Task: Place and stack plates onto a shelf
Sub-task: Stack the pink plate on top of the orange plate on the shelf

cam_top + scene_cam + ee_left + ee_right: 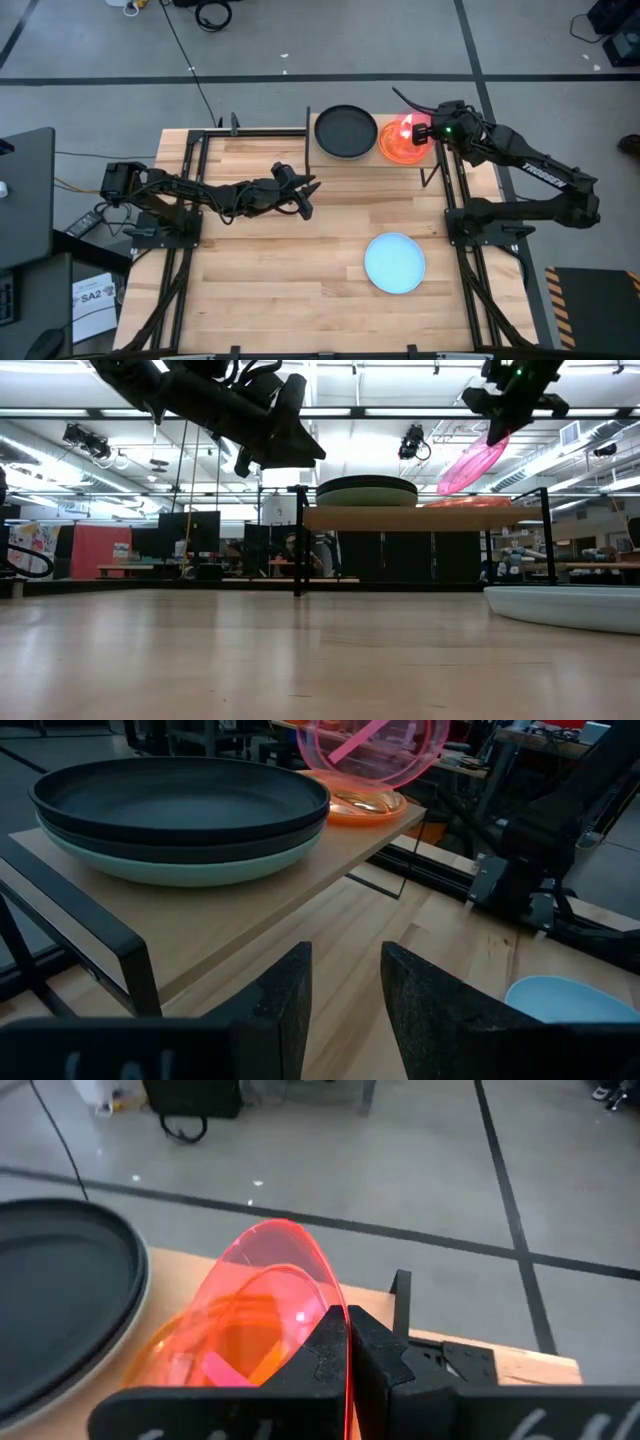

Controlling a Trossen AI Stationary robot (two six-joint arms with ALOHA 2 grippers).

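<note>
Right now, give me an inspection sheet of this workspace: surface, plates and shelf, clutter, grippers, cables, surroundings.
Surface: wooden table, bare apart from the items below.
Job's things: shelf at the far edge carries two black plates stacked on a pale green plate, with an orange plate beside them; pink plate held tilted above the orange one; light blue plate lies on the table, not yet shelved.
Clutter: nothing seen.
Grippers: right gripper shut on the pink plate's rim; left gripper open, empty, over the table facing the shelf.
Cables: black cable on the floor behind the table.
Surroundings: grey floor, monitors and desks beyond.
</note>
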